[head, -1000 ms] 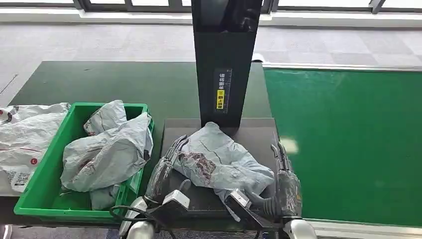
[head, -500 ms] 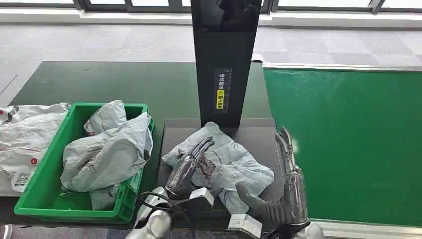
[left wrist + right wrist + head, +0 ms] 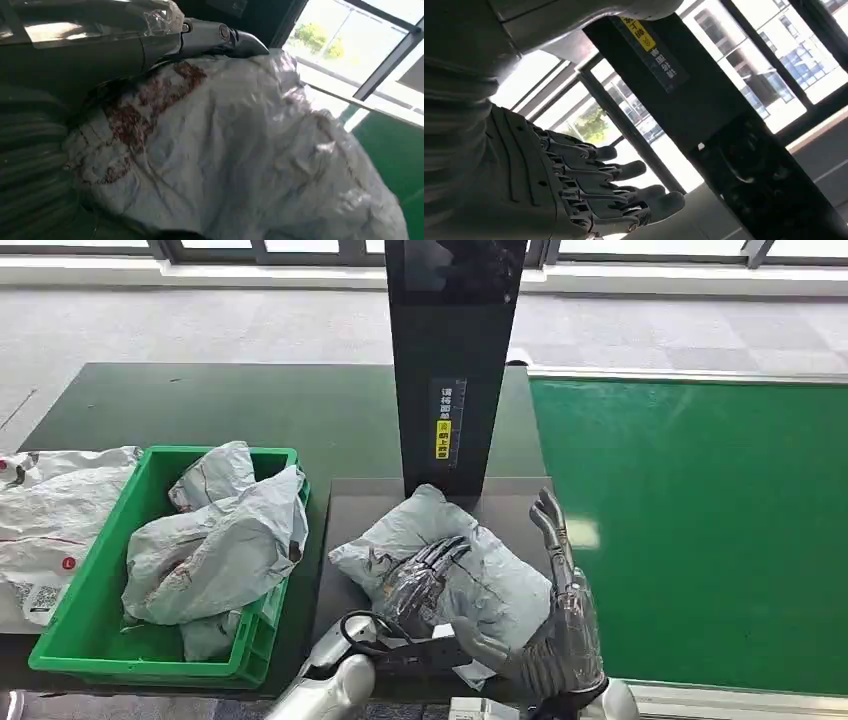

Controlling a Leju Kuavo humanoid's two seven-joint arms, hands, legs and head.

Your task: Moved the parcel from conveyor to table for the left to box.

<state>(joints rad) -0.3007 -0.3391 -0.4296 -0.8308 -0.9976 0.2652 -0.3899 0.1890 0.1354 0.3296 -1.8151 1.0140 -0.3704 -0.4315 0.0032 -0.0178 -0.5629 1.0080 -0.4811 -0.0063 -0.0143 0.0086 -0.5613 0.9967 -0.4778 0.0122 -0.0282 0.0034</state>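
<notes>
The crumpled grey plastic mailer parcel [image 3: 445, 555] lies on the dark flat scale plate [image 3: 345, 510] at the foot of the tall black glossy post [image 3: 452, 360], with the green conveyor belt [image 3: 700, 520] to its right. The left hand [image 3: 420, 585] rests flat on top of the parcel, its dark fingers [image 3: 440, 558] laid slightly apart; whether the thumb hooks under the film is hidden. In the left wrist view the wrinkled film bears a smeared reddish print, too blurred to read. The right hand [image 3: 560, 610] is raised in the air by the parcel's right edge, fingers straight and close together, holding nothing. Left on the dark counter [image 3: 200, 400], a green plastic crate [image 3: 75, 610] holds more grey mailer bags [image 3: 215, 540], beside white printed bags [image 3: 50, 510] cut off by the picture's edge.
</notes>
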